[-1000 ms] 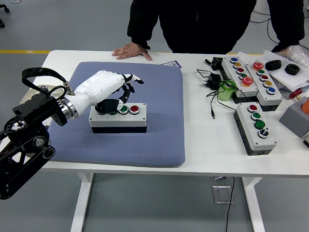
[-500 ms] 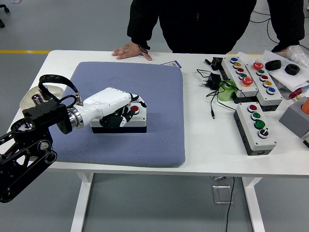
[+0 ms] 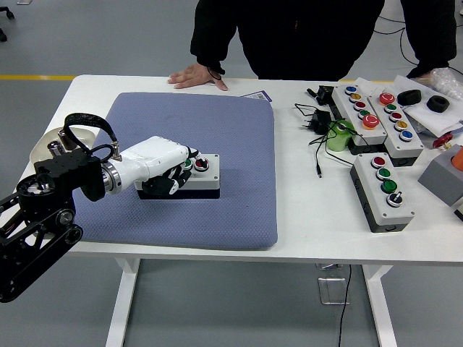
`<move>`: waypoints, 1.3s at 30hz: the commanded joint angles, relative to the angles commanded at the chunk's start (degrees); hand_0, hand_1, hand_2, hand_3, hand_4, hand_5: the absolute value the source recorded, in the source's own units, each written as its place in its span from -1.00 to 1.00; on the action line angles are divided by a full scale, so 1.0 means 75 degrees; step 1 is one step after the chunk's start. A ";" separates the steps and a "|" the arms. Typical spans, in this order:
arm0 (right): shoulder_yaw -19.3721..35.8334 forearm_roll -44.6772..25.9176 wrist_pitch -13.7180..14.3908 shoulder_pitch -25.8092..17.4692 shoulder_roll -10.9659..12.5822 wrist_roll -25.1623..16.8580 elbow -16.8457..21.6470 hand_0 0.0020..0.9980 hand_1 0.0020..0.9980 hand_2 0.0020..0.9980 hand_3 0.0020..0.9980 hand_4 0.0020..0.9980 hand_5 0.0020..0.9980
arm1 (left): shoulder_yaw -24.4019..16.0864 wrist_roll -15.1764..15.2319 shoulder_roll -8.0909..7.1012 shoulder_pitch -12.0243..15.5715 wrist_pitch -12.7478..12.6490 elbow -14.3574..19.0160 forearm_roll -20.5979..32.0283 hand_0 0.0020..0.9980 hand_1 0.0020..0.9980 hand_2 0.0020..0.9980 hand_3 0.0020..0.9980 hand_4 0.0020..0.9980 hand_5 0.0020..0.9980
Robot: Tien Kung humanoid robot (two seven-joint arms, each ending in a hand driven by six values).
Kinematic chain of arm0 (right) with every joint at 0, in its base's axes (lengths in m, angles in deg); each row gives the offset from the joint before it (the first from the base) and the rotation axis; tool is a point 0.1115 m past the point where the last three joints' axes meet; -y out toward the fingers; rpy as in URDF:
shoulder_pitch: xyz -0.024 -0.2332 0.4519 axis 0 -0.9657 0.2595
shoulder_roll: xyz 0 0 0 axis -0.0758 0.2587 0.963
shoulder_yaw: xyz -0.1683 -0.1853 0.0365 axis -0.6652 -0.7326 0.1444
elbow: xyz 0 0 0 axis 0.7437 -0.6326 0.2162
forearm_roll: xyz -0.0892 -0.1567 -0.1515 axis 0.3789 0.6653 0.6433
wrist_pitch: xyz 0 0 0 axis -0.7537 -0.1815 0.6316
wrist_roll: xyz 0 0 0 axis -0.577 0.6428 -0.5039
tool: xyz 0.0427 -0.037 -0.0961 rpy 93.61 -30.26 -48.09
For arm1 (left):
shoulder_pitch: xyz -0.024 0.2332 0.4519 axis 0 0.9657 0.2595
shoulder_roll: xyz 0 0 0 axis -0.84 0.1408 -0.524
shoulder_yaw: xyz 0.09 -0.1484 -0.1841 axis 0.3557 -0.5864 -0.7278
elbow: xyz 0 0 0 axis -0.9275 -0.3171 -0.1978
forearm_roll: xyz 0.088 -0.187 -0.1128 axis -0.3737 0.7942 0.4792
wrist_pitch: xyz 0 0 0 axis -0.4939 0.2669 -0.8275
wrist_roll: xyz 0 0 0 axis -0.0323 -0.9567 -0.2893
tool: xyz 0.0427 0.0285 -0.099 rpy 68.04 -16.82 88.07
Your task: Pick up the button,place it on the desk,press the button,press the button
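A white button box (image 3: 205, 178) with a black base lies on the blue pad (image 3: 239, 152) in the middle left. A red button (image 3: 201, 163) and a green button (image 3: 187, 163) show on its top. My left hand (image 3: 172, 174) lies over the box's left part, fingers curled down onto the top near the green button. The left part of the box's top is hidden under the hand. My right arm is not in view.
Three more button boxes (image 3: 381, 189) lie at the right, with black cables (image 3: 318, 126) and a green cup (image 3: 338, 135). A person stands at the far side, one hand (image 3: 197, 75) flat on the table. A white plate (image 3: 54, 137) sits at the left edge.
My left hand came down from above the box onto its top, then drew back a little to the left, uncovering the red and green buttons.
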 joint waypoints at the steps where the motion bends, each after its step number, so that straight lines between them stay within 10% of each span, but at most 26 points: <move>1: 0.0007 0.0010 0.0000 0.0001 -0.0001 0.0001 0.0000 0.49 0.40 0.43 0.16 -0.64 -0.74 | -0.0001 -0.0063 0.0006 -0.0001 -0.0018 -0.0030 -0.0024 -0.68 -0.72 -0.64 0.51 -0.61 -1.00; 20: 0.0024 0.0034 -0.0001 0.0013 -0.0003 0.0002 0.0000 0.49 0.40 0.43 0.16 -0.64 -0.74 | -0.0075 -0.0601 0.0013 -0.0060 0.0119 -0.0266 -0.0273 -0.72 -0.77 -0.67 0.61 -0.75 -1.00; 39: 0.0046 0.0054 0.0001 -0.0004 -0.0006 0.0011 0.0000 0.49 0.40 0.42 0.16 -0.64 -0.74 | 0.0361 -0.0710 -0.0016 -0.0479 0.1049 -0.0279 -0.0775 -0.76 -0.81 -0.70 0.54 -0.84 -1.00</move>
